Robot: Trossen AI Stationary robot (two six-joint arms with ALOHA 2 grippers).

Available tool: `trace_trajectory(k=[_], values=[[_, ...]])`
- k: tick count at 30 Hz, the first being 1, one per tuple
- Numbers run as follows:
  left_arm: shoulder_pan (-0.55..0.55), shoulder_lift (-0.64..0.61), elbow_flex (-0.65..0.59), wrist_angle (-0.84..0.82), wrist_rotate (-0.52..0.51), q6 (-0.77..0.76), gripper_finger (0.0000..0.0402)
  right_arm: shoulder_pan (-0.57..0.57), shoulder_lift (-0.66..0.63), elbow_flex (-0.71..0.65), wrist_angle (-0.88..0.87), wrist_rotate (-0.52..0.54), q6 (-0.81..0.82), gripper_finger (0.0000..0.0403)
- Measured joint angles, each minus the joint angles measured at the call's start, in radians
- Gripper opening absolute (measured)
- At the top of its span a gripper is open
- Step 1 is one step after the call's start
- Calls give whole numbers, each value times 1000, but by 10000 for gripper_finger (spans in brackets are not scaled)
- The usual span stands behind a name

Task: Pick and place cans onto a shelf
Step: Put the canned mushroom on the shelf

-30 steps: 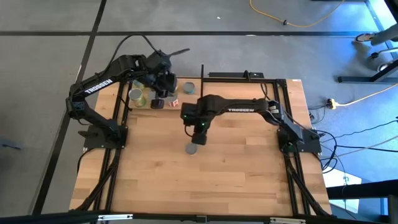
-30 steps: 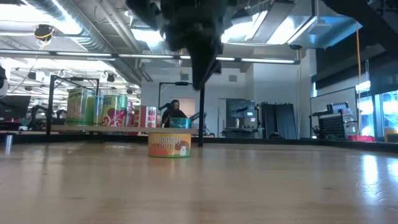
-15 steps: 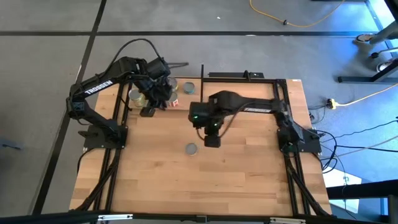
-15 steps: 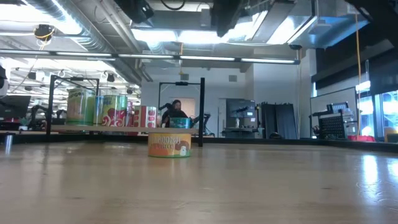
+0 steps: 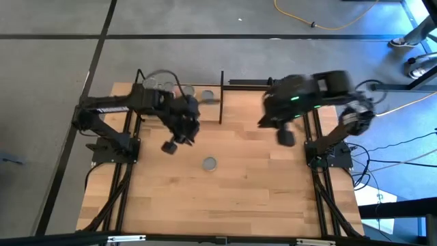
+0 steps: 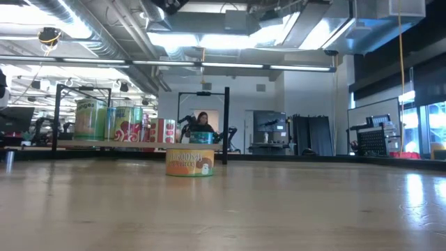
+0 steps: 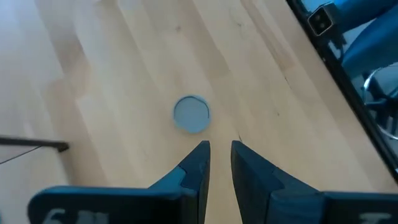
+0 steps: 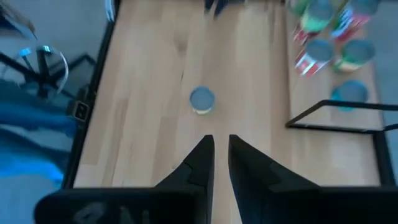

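Left gripper [image 7: 217, 149] raised above the lone can [image 5: 209, 163], fingers nearly together, nothing held, right gripper [image 8: 221, 144] beyond that can, fingers likewise narrowly parted, empty.

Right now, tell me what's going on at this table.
One can stands alone mid-table; several other cans sit on the shelf at the far edge. Neither arm holds anything. The left gripper hovers above the table near the lone can, and the right gripper hangs over the right side, both with fingers nearly together.
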Motion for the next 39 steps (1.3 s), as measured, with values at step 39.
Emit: trace_trajectory(k=[39], values=[[-374, 141, -775, 1085, -480, -30, 59, 0, -266, -22, 1, 50, -23, 49]])
